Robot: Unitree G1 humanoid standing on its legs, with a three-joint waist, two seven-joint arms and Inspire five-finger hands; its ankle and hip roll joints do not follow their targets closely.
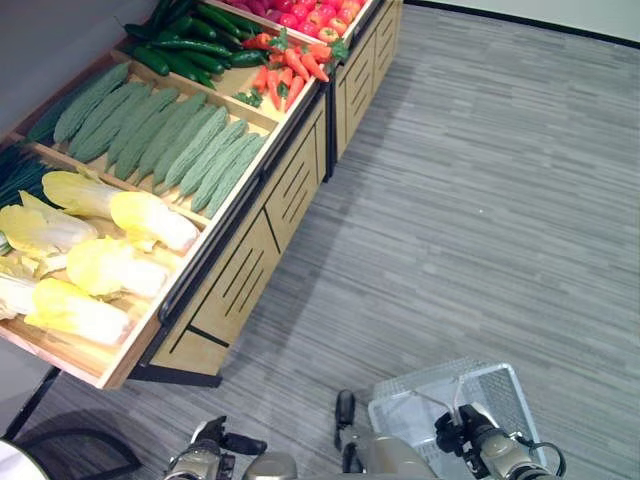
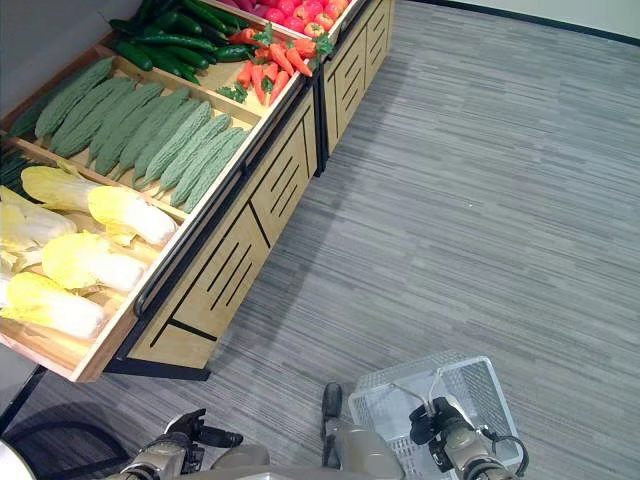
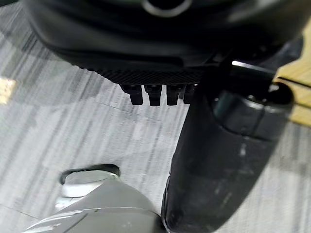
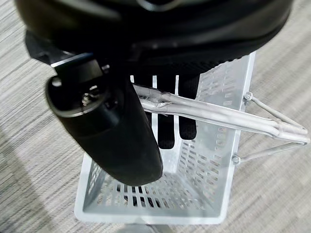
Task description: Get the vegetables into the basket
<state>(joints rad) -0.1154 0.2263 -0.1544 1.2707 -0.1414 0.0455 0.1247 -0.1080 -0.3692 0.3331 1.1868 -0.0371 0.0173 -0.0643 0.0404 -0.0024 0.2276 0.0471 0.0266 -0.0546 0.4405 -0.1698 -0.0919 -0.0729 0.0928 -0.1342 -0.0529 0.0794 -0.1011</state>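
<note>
**Basket held low at the right, vegetables on the stand**

The vegetables lie in the wooden display stand (image 1: 250,250) to the robot's left front: pale yellow cabbages (image 1: 110,265) nearest, then a compartment of bumpy green bitter gourds (image 1: 170,135), then dark green cucumbers (image 1: 185,50) with orange carrots (image 1: 285,75) beside them, and red apples (image 1: 315,15) at the far end. None of them is in the basket.

The white wire basket (image 4: 214,145) hangs low at the robot's right, above the grey plank floor (image 1: 480,180) and well apart from the stand. Its 2 handles meet under the right hand (image 4: 146,63), whose fingers (image 4: 187,111) are curled over the handles, thumb alongside.

The left hand (image 3: 160,68) hangs low near the stand's front, holding nothing, fingers (image 3: 153,94) spread open.
</note>
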